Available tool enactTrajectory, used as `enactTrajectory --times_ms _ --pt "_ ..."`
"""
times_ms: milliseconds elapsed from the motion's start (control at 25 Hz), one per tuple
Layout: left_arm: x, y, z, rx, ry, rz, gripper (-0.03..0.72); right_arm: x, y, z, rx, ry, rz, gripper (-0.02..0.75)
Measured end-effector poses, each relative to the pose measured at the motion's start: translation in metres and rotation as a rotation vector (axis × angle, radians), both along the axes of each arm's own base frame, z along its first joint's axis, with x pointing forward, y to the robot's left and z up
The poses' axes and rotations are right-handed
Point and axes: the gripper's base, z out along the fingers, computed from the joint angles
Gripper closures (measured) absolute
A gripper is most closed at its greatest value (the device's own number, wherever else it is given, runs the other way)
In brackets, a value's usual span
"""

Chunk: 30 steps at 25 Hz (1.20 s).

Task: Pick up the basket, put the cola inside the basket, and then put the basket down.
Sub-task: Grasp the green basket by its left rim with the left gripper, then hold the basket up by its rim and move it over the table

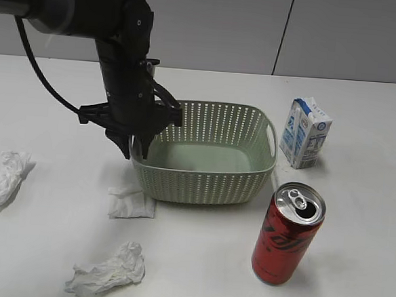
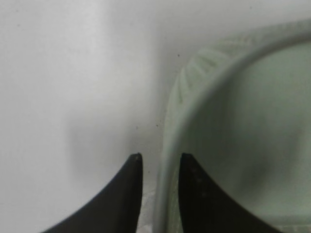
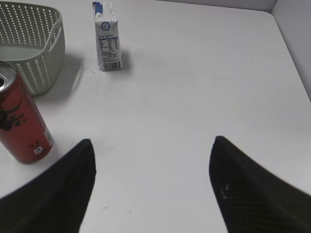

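Observation:
The pale green basket [image 1: 203, 169] stands on the white table, empty. My left gripper [image 1: 135, 151] reaches down over its left end wall, one finger outside and one inside. In the left wrist view the basket's rim [image 2: 167, 165] runs between the fingers of the left gripper [image 2: 159, 158], with a narrow gap on each side, so the jaws are not clamped. The red cola can [image 1: 287, 234] stands upright at the front right, apart from the basket; it also shows in the right wrist view [image 3: 19, 121]. My right gripper [image 3: 153, 145] is wide open and empty over bare table, right of the can.
A white-and-blue milk carton [image 1: 306, 132] stands right of the basket. Crumpled tissues lie at the far left [image 1: 7, 176], at the basket's front left corner [image 1: 132, 202] and at the front [image 1: 108, 270]. A grey wall runs behind the table.

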Motion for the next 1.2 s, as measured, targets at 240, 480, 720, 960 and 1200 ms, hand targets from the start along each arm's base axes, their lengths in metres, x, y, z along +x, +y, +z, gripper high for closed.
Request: enactTrajectory --times_ms 240,480,720,960,1200 --pt "0.0 -0.002 0.001 -0.019 0.008 0.01 0.651 0.0 0.0 0.0 0.0 0.0 0.0 0.185" --pt "0.0 -0.003 0.018 -0.056 -0.04 0.018 0.69 0.0 0.0 0.0 0.003 0.0 -0.001 0.185" --pt "0.0 0.006 0.03 -0.056 -0.038 0.025 0.69 0.006 0.007 0.008 0.073 0.047 0.049 0.185" --pt "0.006 0.017 0.039 -0.138 -0.025 -0.001 0.69 0.044 0.017 0.049 0.083 0.292 0.126 0.185" --pt "0.008 0.03 0.045 -0.086 -0.041 -0.024 0.69 0.096 0.029 0.086 0.107 0.382 0.217 0.185"
